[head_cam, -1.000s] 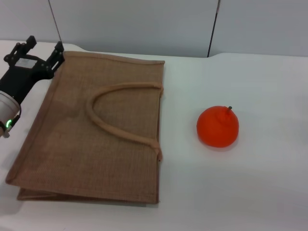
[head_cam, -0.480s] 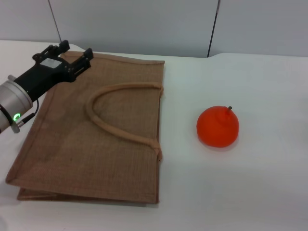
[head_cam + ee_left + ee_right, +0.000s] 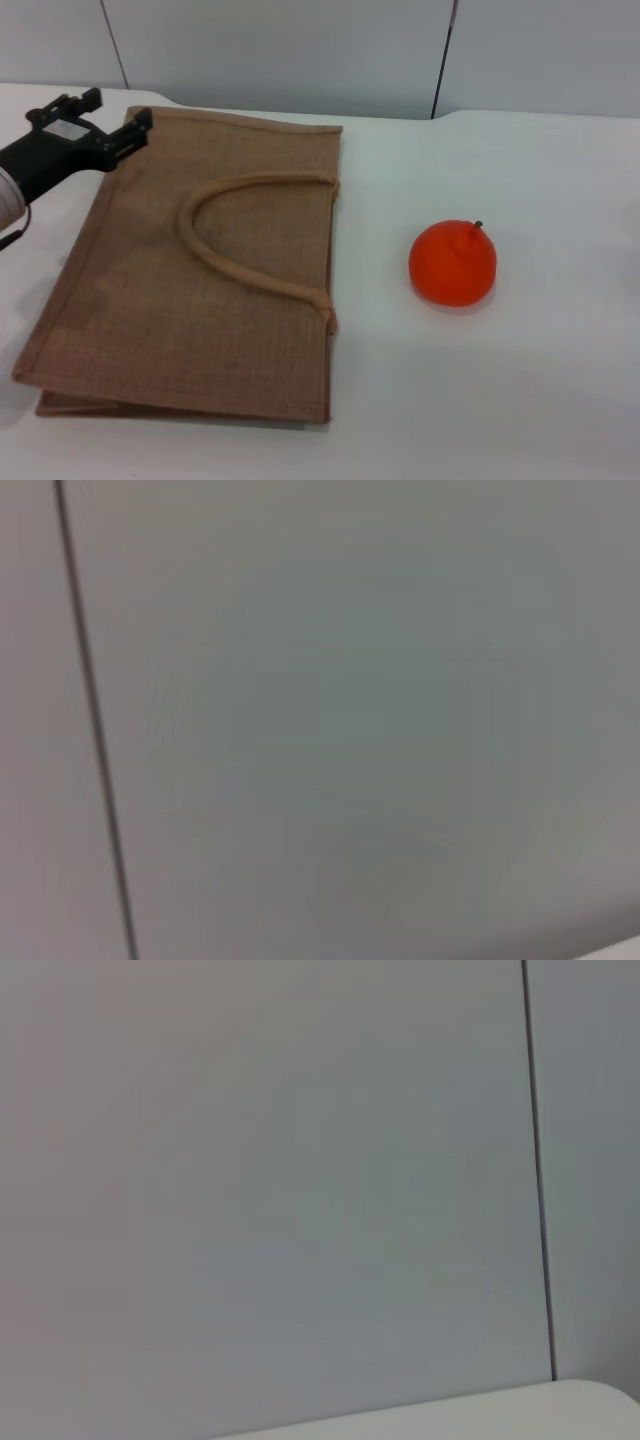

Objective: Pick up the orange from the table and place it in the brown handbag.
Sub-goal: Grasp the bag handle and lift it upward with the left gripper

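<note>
The left gripper [image 3: 118, 108] is seen in the head view at the far left corner of the table [image 3: 560, 380], held above the far left corner of the brown handbag [image 3: 200, 270]; its two dark fingers [image 3: 140, 118] are spread apart with nothing between them, and no contact with the bag can be made out. The bag is laid flat on the left half of the tabletop, its looped handle [image 3: 250, 235] resting on its upper face and curving toward its right edge. The orange [image 3: 452, 262] is found on the bare tabletop to the right of the bag, well apart from it and from the left gripper, near the middle of the table, with its small dark stem pointing up. The right gripper is not seen in any view. In the left wrist view only a grey wall panel [image 3: 350, 720] with a dark seam is shown; in the right wrist view a similar wall [image 3: 280, 1180] and a strip of the white table edge are shown.
</note>
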You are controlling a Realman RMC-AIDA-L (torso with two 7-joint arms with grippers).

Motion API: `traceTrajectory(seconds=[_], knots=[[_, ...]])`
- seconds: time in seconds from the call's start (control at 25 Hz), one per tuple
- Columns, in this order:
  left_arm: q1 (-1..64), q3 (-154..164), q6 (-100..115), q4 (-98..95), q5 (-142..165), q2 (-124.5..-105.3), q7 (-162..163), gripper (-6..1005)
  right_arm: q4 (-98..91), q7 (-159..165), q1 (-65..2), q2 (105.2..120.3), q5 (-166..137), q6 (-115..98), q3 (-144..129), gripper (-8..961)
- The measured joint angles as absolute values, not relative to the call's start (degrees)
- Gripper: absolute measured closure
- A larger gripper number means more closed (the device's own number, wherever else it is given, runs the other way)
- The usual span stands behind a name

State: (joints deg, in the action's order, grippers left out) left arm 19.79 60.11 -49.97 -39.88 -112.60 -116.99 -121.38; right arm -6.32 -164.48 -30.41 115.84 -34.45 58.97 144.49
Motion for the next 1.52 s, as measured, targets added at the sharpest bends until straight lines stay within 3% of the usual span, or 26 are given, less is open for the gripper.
traceTrajectory(seconds=[0.48,0.96,1.52], knots=[[13.9,74.2,-34.6,-57.9,-106.9,-116.69,-97.6,249,-6.3,-164.4,-30.4,115.84,-34.5,58.9,144.5,62],[14.1,74.5,-36.9,-65.1,-91.2,-116.51,-65.0,248,-6.3,-164.3,-31.0,115.84,-34.5,57.6,144.5,62],[17.3,72.6,-37.3,-65.2,-73.8,-116.43,-55.5,249,-6.3,-164.5,-31.3,115.84,-34.5,57.6,144.5,62]])
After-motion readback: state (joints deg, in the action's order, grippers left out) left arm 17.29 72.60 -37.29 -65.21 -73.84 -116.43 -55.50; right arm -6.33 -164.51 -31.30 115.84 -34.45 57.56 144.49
